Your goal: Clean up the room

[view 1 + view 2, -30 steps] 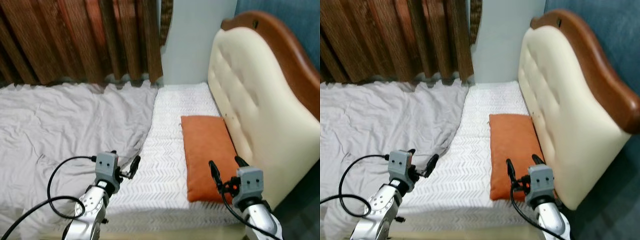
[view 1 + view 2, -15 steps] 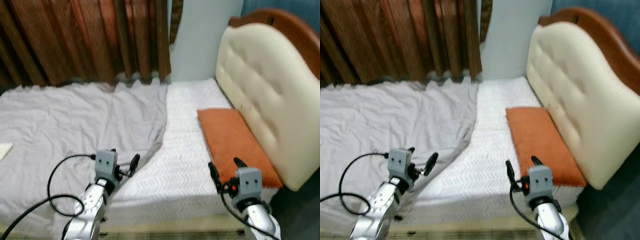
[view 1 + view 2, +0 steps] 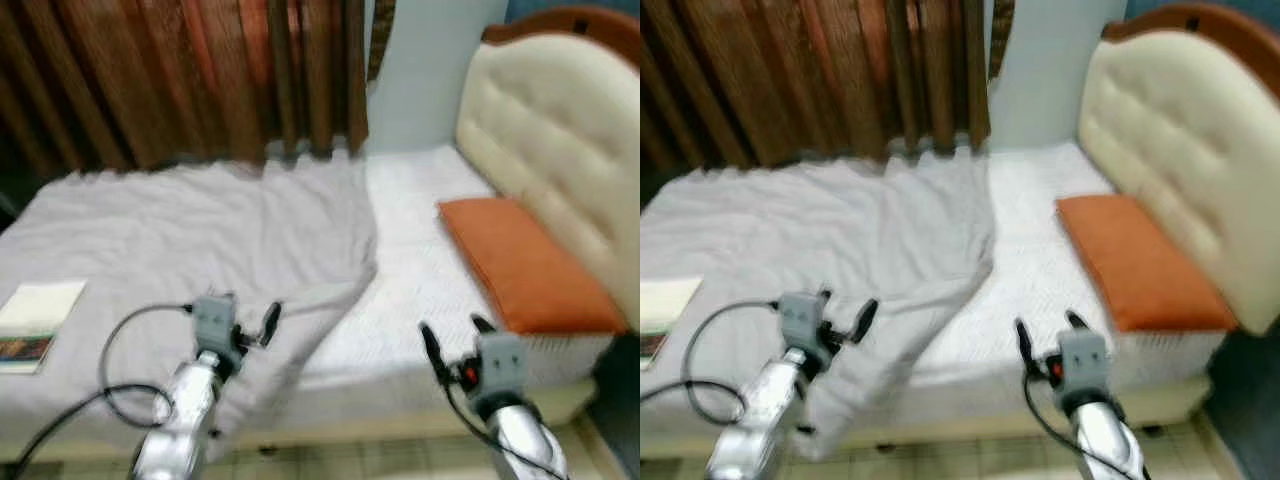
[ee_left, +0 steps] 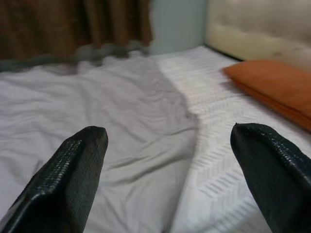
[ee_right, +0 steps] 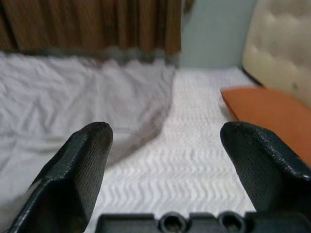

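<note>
A bed lies before me with a rumpled grey sheet (image 3: 200, 230) spread over its left part and bare white mattress (image 3: 420, 260) on the right. An orange pillow (image 3: 520, 265) rests flat against the cream headboard (image 3: 550, 130). A book (image 3: 35, 315) lies on the sheet at the far left. My left gripper (image 3: 250, 320) is held open over the sheet's near edge, empty. My right gripper (image 3: 455, 340) is open too, near the bed's front right corner, holding nothing. In the wrist views each gripper's fingers (image 4: 63, 179) (image 5: 73, 170) stand wide apart over the bed.
Brown curtains (image 3: 180, 80) hang behind the bed, with a pale wall strip (image 3: 410, 80) beside them. The headboard has a wooden rim (image 3: 570, 20). Tiled floor (image 3: 350, 460) shows along the bed's front edge.
The camera has drawn back and swung left: the bed sits farther off, the book and floor have come into view. Both grippers stay open and empty.
</note>
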Available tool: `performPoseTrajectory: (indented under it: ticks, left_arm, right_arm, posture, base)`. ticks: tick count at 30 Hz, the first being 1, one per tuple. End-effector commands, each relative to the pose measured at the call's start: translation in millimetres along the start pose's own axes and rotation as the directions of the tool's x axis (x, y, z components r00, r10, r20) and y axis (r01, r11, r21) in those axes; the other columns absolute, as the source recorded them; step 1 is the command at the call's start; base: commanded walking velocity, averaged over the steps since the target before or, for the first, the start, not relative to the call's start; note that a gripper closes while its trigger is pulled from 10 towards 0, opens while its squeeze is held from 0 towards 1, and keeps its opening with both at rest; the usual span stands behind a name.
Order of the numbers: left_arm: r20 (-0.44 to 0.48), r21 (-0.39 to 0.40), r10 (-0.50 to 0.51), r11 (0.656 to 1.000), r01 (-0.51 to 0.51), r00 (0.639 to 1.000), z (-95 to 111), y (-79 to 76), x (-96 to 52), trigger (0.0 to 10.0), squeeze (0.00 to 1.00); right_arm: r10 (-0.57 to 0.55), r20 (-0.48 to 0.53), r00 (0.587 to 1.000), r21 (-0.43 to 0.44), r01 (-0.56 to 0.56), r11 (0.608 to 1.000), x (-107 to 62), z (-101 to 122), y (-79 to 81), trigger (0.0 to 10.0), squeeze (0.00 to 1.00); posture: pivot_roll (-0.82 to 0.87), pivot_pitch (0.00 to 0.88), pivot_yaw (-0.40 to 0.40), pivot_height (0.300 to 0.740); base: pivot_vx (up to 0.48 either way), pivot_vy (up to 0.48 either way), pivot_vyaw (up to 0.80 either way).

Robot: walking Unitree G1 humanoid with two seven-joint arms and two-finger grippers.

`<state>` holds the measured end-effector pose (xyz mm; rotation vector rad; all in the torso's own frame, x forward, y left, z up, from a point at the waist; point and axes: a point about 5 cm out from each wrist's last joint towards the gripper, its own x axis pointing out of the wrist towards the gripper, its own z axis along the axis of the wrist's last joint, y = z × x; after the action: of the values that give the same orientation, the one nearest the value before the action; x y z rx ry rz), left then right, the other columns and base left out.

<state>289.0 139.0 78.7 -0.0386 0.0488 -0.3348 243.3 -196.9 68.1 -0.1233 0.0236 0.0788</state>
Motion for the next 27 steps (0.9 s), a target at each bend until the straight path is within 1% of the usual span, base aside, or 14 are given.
performPoseTrajectory:
  ticks: [1, 3, 8, 14, 22, 24, 27]
  left_arm:
    - [-0.011, 0.019, 0.021, 1.000, -0.021, 1.000, -0.7, 8.5, -2.4, 10.0, 0.00]
    - [-0.010, 0.012, 0.038, 0.999, -0.038, 0.999, -0.4, 10.5, -2.0, 10.0, 0.00]
    - [-0.009, 0.015, 0.041, 0.999, -0.041, 0.999, -0.4, 10.3, -1.8, 10.0, 0.00]
    - [-0.019, 0.028, 0.032, 0.999, -0.031, 0.999, -1.1, 11.3, -2.4, 10.0, 0.00]
    - [-0.024, 0.030, 0.021, 0.999, -0.020, 0.999, -1.4, 12.2, -2.2, 10.0, 0.00]
    - [-0.026, 0.032, 0.021, 0.999, -0.020, 0.999, -1.6, 12.2, -2.1, 10.0, 0.00]
    - [-0.028, 0.034, 0.023, 0.999, -0.022, 0.999, -1.5, 12.6, -1.9, 10.0, 0.00]
  right_arm:
    - [0.008, 0.029, 1.000, 0.016, -0.008, 1.000, 3.9, 6.3, 3.5, 10.0, 0.00]
    - [0.011, 0.028, 1.000, 0.018, -0.012, 1.000, 5.1, 6.0, 4.8, 10.0, 0.00]
    - [0.026, 0.025, 0.999, 0.009, -0.026, 1.000, 6.3, 5.9, 6.1, 10.0, 0.00]
    - [0.028, 0.024, 0.999, 0.006, -0.029, 1.000, 7.4, 5.2, 7.0, 10.0, 0.00]
    - [0.027, 0.024, 0.999, 0.010, -0.027, 1.000, 7.5, 3.9, 7.7, 10.0, 0.00]
    - [0.029, 0.019, 0.999, 0.018, -0.029, 0.999, 7.9, 2.7, 8.3, 10.0, 0.00]
    - [0.036, 0.021, 0.999, 0.009, -0.037, 0.999, 8.9, 2.8, 10.0, 10.0, 0.00]
  posture:
    - [-0.12, 0.000, 0.048, 0.740]
    - [-0.11, 0.000, 0.047, 0.740]
    - [-0.11, 0.000, 0.048, 0.740]
    - [-0.11, 0.000, 0.047, 0.740]
    - [-0.10, 0.000, 0.050, 0.740]
    - [-0.10, 0.000, 0.049, 0.740]
    - [-0.10, 0.000, 0.049, 0.740]
  base:
    - [0.000, 0.480, 0.00]
    - [0.000, 0.480, 0.00]
    - [0.000, 0.480, 0.00]
    - [0.000, 0.480, 0.63]
    - [0.000, 0.480, 0.00]
    - [0.000, 0.480, -0.80]
    - [0.000, 0.480, -0.80]
